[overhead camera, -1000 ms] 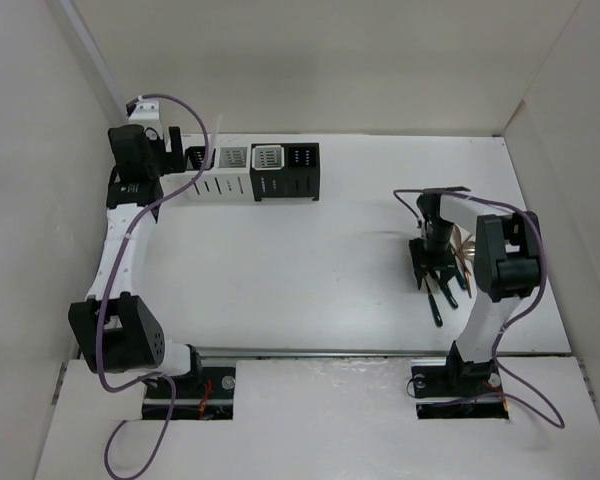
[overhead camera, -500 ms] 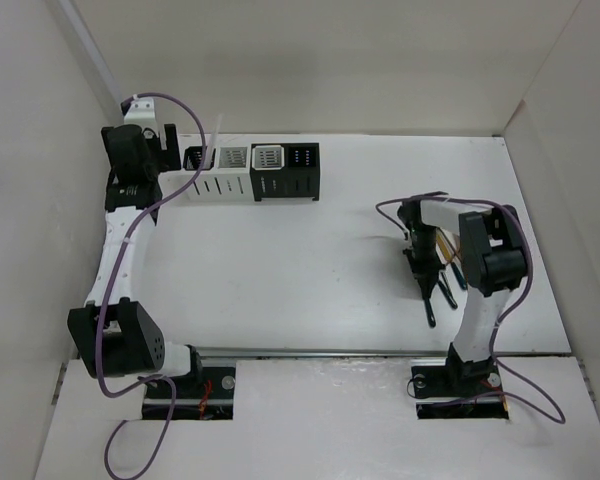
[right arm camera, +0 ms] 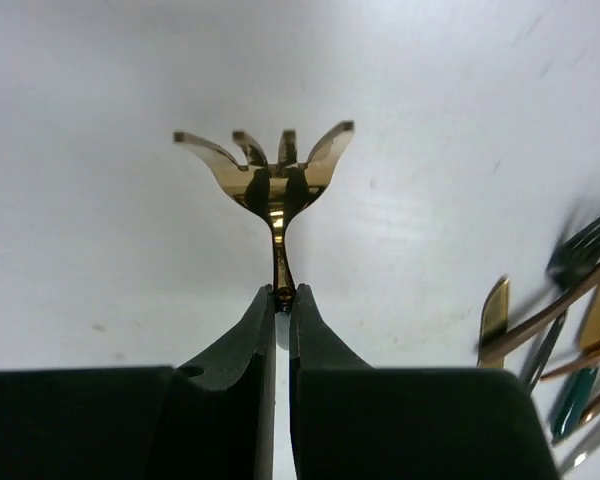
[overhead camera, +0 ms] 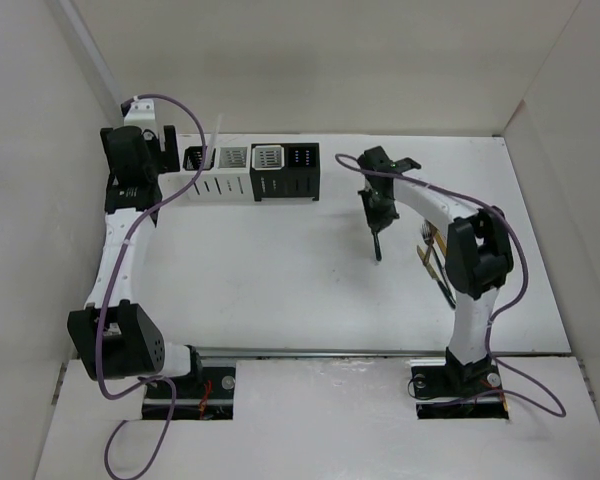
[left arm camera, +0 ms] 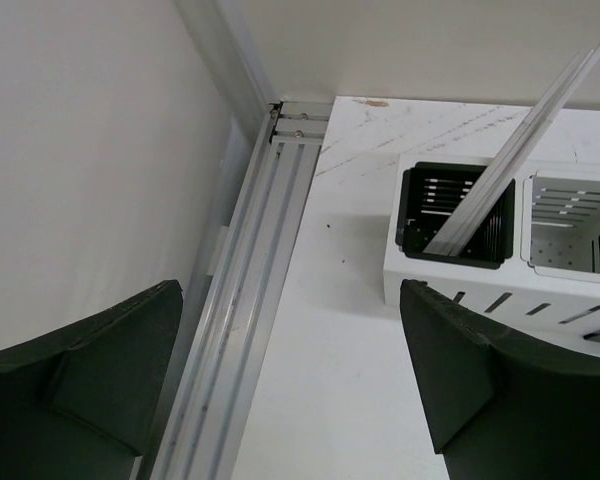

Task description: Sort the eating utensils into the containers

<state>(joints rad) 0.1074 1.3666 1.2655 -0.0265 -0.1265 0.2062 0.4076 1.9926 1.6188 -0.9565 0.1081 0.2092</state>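
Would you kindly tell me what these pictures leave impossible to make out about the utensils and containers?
- Fork handle: right wrist view, hidden behind the right gripper, which is shut on it.
- Remaining utensils: right wrist view, blurred and cut off by the right edge; top view, too small to count.
- Containers: left wrist view, only two compartments show; the rest is cut off by the right edge.

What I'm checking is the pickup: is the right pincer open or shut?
Shut: the right pincer clamps the gold metal fork by its slim neck.
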